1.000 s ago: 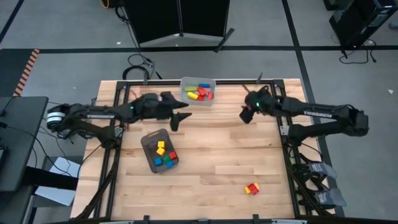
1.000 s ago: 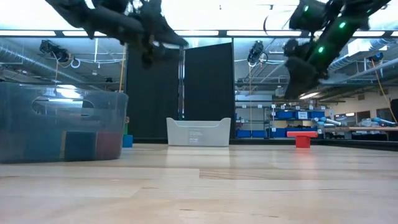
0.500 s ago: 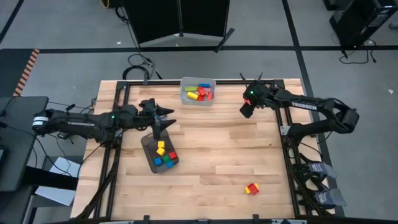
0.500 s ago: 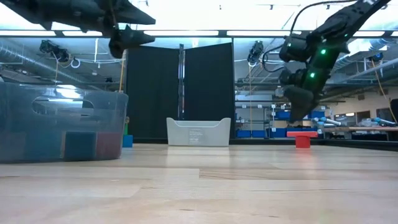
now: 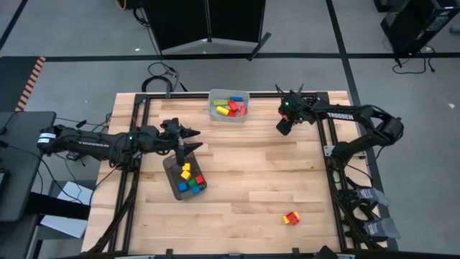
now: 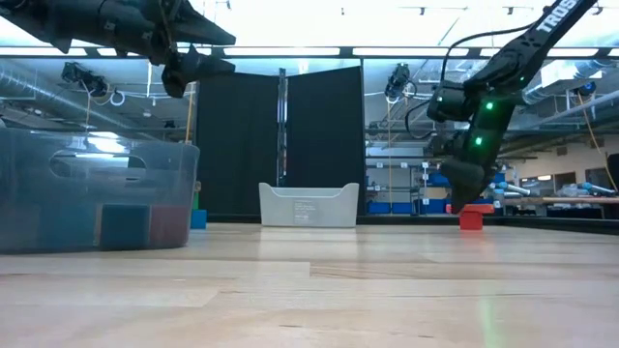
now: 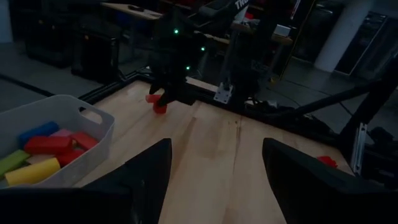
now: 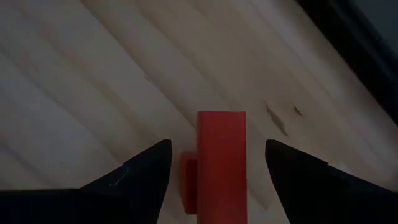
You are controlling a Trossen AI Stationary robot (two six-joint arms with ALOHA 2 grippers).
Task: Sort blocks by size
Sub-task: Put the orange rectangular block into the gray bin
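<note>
A red bar lying across a red cube (image 8: 221, 158) stands on the table at the far right; it also shows in the low view (image 6: 471, 215). My right gripper (image 8: 221, 180) is open just above it, one finger on each side, apart from it; it shows in the high view (image 5: 284, 128). My left gripper (image 5: 192, 140) is open and empty, in the air over the far end of the dark tray (image 5: 172, 188), which holds small yellow, red, blue and green cubes (image 5: 189, 178). The light bin (image 5: 228, 105) holds longer blocks.
A red and yellow pair of blocks (image 5: 290, 218) lies near the table's front right. The light bin stands at the far edge, middle. The tray fills the low view's left (image 6: 97, 193). Bare wood lies between the tray and the right arm.
My left gripper has drawn back from beside the light bin toward the table's left and near side, and now hangs over the tray. My right gripper has gone down toward the red blocks and slightly toward the far edge.
</note>
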